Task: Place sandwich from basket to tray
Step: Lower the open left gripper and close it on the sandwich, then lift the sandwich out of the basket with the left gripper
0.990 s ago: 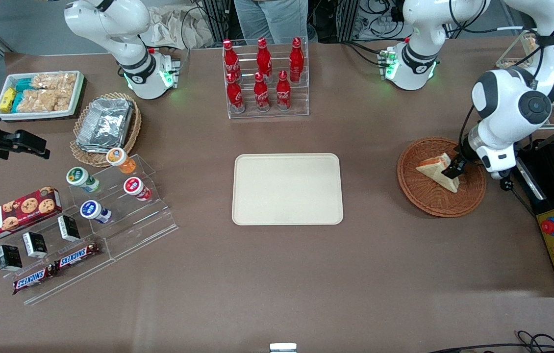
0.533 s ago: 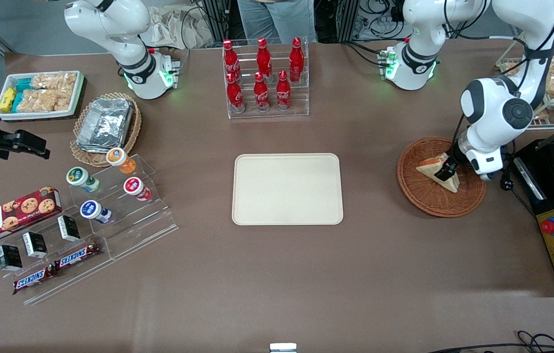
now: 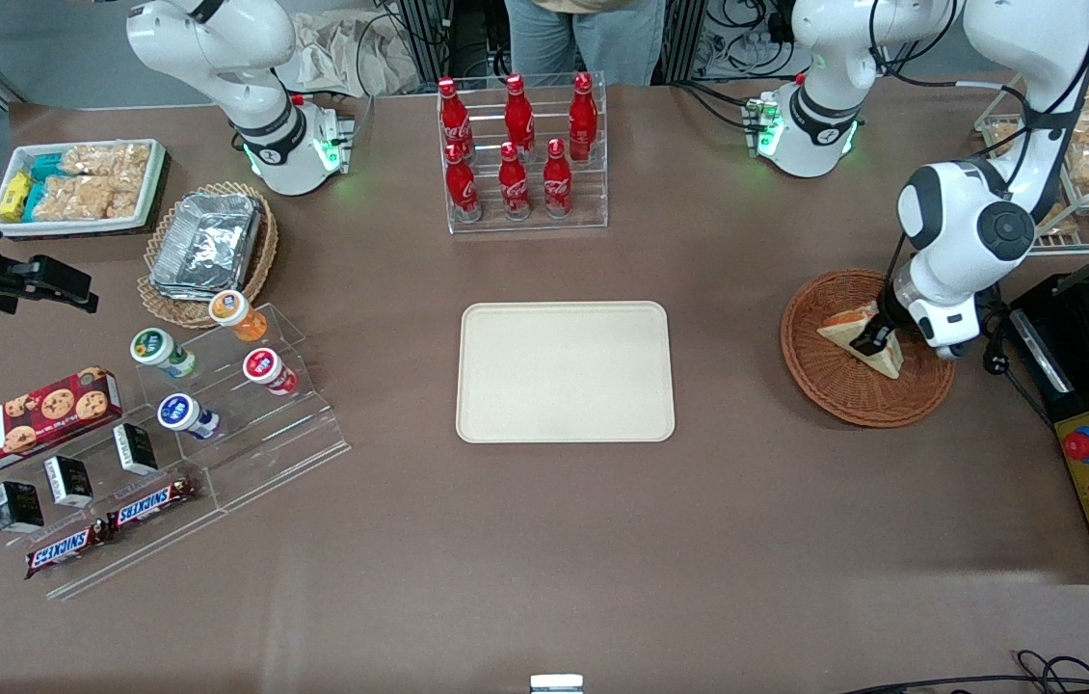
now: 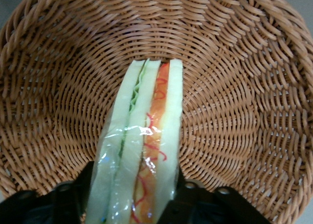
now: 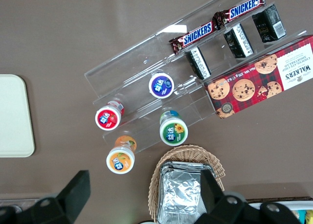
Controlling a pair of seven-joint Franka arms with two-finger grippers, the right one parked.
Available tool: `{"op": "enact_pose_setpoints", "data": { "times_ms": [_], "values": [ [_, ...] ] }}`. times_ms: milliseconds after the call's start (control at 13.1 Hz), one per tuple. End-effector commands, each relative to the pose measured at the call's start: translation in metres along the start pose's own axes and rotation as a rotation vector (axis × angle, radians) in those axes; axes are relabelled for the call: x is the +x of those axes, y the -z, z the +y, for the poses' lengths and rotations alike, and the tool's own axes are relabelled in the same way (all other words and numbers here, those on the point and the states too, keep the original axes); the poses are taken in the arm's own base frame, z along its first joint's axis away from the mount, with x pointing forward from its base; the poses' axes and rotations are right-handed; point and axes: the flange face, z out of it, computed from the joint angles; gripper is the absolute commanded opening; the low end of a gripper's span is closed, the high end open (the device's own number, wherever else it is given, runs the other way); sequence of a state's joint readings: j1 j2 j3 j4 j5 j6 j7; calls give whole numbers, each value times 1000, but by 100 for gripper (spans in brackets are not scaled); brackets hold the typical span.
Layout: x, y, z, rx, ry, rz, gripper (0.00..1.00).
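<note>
Straddling the sandwich (image 4: pixel 139 150) across its bread faces, the gripper (image 3: pixel 867 339) is clamped on it inside the basket (image 3: pixel 834 390), with the tray (image 3: pixel 565 372) lying sideways toward the parked arm's end.

tool (image 3: pixel 867 339) on sandwich (image 3: pixel 855 326), in basket (image 3: pixel 829 381)

Light: bright, even, from overhead; soft shadows.
Glare: on the wrap of the sandwich (image 4: pixel 142 150) pinched in my gripper (image 3: pixel 872 339), low in the basket (image 3: pixel 834 390).
Focus: my fingers (image 4: pixel 66 204) dark, blurred.
</note>
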State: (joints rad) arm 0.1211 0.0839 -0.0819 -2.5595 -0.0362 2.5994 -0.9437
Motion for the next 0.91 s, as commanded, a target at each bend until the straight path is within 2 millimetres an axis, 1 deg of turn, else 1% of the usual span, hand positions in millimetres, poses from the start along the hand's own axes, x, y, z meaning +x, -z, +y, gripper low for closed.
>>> {"op": "enact_pose_setpoints", "data": {
  "times_ms": [0,76,152,305,381,533,610,686,762,838],
  "values": [
    [-6,3,3,-25,1,19,0],
    [-7,15,6,-35,-21,28,0],
    [-14,38,12,-44,-56,43,0],
    [-31,94,37,-31,-120,48,0],
    [-32,125,52,-25,-133,46,0],
    [-33,188,92,28,-169,-3,0],
    [-44,213,118,71,-213,-42,0],
    [-56,229,140,96,-258,-63,0],
    [-67,247,154,91,-301,-62,0],
    [-81,258,161,82,-389,-64,0]
  ]
}}
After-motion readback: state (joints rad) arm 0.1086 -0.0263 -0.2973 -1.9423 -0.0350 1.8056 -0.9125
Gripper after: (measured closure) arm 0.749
